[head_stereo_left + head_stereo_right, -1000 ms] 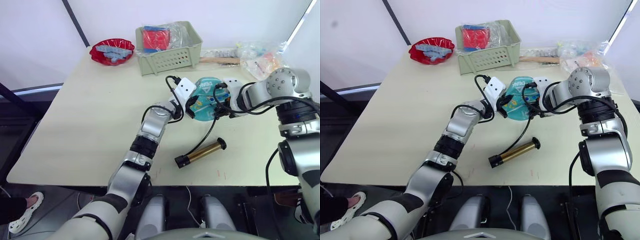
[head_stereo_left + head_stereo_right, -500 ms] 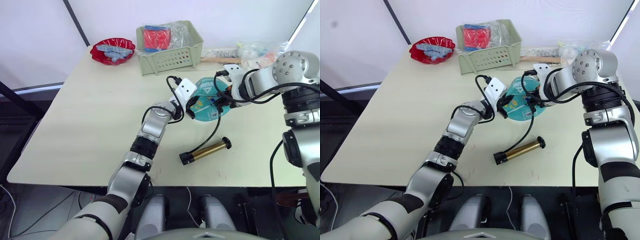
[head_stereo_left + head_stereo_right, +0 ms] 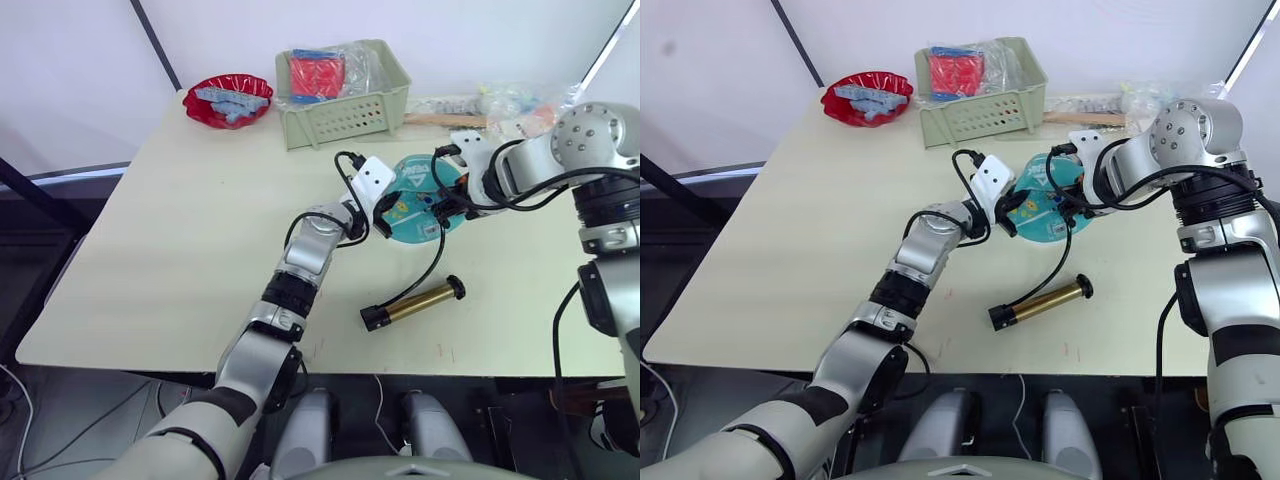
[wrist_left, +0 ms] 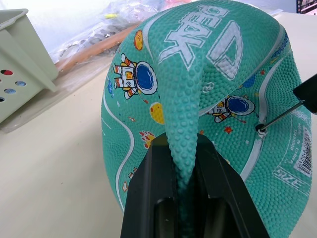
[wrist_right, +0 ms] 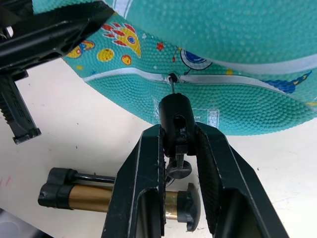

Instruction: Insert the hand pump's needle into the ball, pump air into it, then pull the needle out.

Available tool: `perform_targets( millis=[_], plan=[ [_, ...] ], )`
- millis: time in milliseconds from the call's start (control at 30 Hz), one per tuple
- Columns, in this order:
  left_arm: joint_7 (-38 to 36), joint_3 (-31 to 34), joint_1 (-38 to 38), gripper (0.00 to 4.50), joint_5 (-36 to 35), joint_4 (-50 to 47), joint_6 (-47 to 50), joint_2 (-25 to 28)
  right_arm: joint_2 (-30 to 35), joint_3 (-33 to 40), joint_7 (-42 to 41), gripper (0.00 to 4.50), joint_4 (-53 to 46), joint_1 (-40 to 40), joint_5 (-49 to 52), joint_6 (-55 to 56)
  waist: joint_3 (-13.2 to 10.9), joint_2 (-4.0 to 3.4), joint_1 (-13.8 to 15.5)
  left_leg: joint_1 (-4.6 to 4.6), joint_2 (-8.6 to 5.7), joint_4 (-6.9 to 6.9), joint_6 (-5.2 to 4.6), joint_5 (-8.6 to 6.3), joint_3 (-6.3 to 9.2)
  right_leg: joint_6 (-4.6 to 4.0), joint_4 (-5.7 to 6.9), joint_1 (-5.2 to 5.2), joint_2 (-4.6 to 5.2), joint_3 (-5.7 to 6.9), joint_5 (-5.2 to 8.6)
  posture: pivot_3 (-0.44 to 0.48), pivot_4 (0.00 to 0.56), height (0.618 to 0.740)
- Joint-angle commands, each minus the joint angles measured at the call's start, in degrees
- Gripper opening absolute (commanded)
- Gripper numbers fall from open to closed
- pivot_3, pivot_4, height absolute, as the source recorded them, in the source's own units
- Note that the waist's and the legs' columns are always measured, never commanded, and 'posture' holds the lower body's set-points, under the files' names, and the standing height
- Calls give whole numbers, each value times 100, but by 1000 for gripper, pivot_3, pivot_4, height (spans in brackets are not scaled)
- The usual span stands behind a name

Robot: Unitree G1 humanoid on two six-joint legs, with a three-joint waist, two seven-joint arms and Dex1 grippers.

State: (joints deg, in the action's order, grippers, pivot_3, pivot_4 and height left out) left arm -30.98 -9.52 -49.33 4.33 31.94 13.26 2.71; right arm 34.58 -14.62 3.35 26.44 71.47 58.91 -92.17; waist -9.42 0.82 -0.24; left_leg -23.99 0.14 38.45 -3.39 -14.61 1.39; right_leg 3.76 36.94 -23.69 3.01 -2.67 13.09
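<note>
Teal ball (image 4: 208,114), limp and pinched by a fold of skin in the left claw (image 4: 185,198), sits straight ahead of the right claw (image 5: 179,148), which clamps the needle (image 5: 173,85) fitting, pin tip at the valve; hand pump (image 3: 413,303) lies on the tabletop (image 3: 180,230) below.

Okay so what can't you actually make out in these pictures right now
- How deep the needle sits in the ball: right wrist view shows its tip at the valve hole, the rest unseen.
- The ball's far side and underside: hidden by its own bulk in the left wrist view.
- Contents of the green basket: left eye view, covered by crinkled clear plastic.
- The hand pump handle end: too small in the eye views to read.
</note>
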Motion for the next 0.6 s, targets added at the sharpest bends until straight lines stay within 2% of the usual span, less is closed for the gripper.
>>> perform_targets(
  millis=[33, 333, 600],
  plan=[
    [-91, -244, 0, 13, 30, 132, 15, -158, 87, 7, -27, 380, -222, 42, 188, -33, 0, 0, 8, 0, 0, 0, 0, 0, 2, 0, 0, 0, 0, 1, 0, 0, 150, 738],
    [-104, -282, 75, 13, 47, 38, 39, -174, 169, -91, 45, 380, -290, 17, 363, -33, 0, 0, 29, -1, 0, -1, 1, 0, 5, 0, -1, 1, 1, 5, 0, 0, 150, 738],
    [-260, -355, 142, 13, 1, -101, 61, -230, -135, -54, 102, 380, -145, 145, 247, -33, 1, -1, 28, -1, 0, -1, 1, 0, 6, -1, -1, 1, 1, 6, 0, 0, 150, 738]
  ],
)
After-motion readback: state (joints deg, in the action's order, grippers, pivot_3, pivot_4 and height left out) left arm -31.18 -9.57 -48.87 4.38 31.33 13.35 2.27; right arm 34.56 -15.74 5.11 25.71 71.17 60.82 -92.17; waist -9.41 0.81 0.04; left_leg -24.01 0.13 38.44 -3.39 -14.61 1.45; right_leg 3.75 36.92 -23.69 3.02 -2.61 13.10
